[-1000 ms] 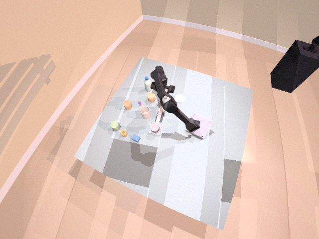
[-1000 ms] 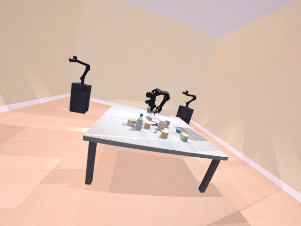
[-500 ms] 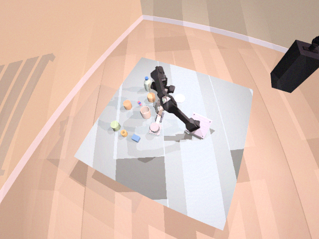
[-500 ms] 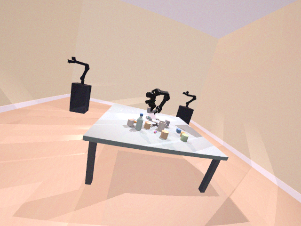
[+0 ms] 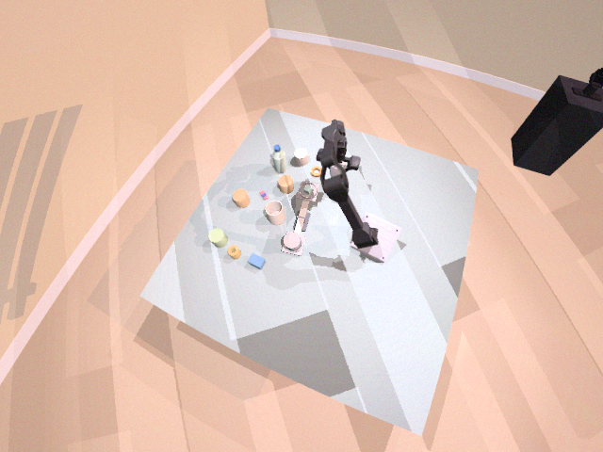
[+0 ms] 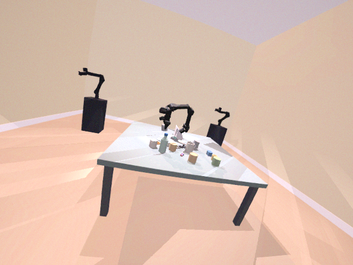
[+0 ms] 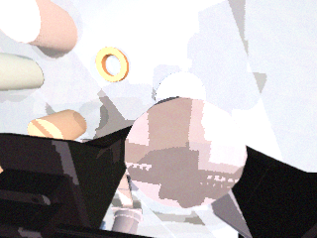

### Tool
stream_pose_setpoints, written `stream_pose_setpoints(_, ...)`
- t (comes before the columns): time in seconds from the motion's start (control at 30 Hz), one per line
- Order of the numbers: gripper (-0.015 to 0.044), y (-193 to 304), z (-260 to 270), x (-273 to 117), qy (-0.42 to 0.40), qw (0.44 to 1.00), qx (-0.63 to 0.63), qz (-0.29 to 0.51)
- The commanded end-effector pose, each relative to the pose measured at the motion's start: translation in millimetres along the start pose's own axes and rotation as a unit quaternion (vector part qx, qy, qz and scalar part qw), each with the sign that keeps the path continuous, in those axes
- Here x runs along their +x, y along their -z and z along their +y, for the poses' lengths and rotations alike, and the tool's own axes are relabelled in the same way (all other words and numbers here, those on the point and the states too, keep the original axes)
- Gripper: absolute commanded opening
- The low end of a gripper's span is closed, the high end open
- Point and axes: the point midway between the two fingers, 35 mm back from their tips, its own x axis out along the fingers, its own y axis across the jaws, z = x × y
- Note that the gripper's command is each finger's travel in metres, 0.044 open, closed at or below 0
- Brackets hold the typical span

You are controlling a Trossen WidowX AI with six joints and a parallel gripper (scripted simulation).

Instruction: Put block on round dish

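My gripper [image 7: 175, 132] is shut on one pinkish-grey cup [image 7: 170, 174] [image 6: 163, 127], held raised off the balance. In the top view the arm hides that cup. The balance [image 5: 302, 214] stands mid-table. A small green block [image 5: 307, 188] [image 6: 174, 138] lies uncovered on its one end. The other cup [image 5: 292, 241] [image 6: 196, 143] [image 7: 126, 220] stands on the opposite end. The pale round dish [image 7: 180, 84] shows just past the held cup in the wrist view, partly covered by it; the arm largely hides it in the top view.
A bottle [image 5: 279, 161] [image 6: 162, 144], a pale cup [image 5: 301, 156], an orange ring [image 5: 317, 169] [image 7: 101, 64] and an orange cylinder [image 5: 285, 184] are near the uncovered end. A pink mug [image 5: 276, 214] stands beside the beam. A blue block [image 5: 256, 261] lies farther off. A pink board [image 5: 388, 234] is by the arm's base.
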Motion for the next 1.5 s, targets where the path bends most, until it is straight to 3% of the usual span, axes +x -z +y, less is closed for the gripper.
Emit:
stream_pose_setpoints(0.0, 0.0, -22, -46, 20, 0.003, 1.0, -0.005, 0.003)
stream_pose_setpoints(0.23, 0.0, -41, -120, 58, 0.003, 1.0, -0.019, 0.012)
stream_pose_setpoints(0.43, 0.0, -41, -121, 62, 0.003, 1.0, -0.02, 0.012)
stream_pose_setpoints(0.7, 0.0, -40, -121, 98, 0.003, 1.0, -0.02, 0.013)
stream_pose_setpoints(1.3, 0.0, -40, -121, 119, 0.002, 1.0, -0.02, 0.013)
stream_pose_setpoints(1.47, 0.0131, -41, -121, 113, 0.004, 1.0, -0.023, 0.011)
